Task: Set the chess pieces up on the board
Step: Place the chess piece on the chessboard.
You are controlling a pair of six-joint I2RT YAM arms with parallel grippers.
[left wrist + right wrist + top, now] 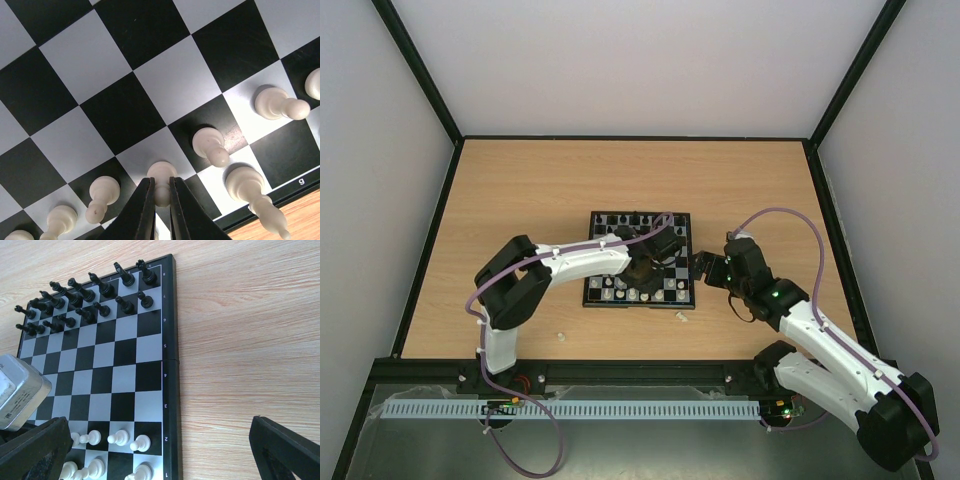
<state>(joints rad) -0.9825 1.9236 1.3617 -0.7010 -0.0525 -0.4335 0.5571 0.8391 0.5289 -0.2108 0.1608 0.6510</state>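
You have the black plastic chessmen (80, 297) ranked on the black-and-grey checked chessboard (122, 380), mid-way across the wooden bench (520, 190). The cream chessmen (120, 438) are only partly placed. Your left fingers (142, 212) clamp a cream pawn (161, 175), your right fingers (35, 450) gape empty, and two pale strays (560, 335) lie off-board.

Probably a robotics lab cell: light wooden tabletop (520, 190) fenced by plain white wall panels (620, 60) in black frame posts (420, 72); white slotted cable duct (580, 410) runs just behind the two arm bases (498, 380).

A wooden table (520, 190) stands between plain pale walls (620, 60) edged by black framing (420, 70).
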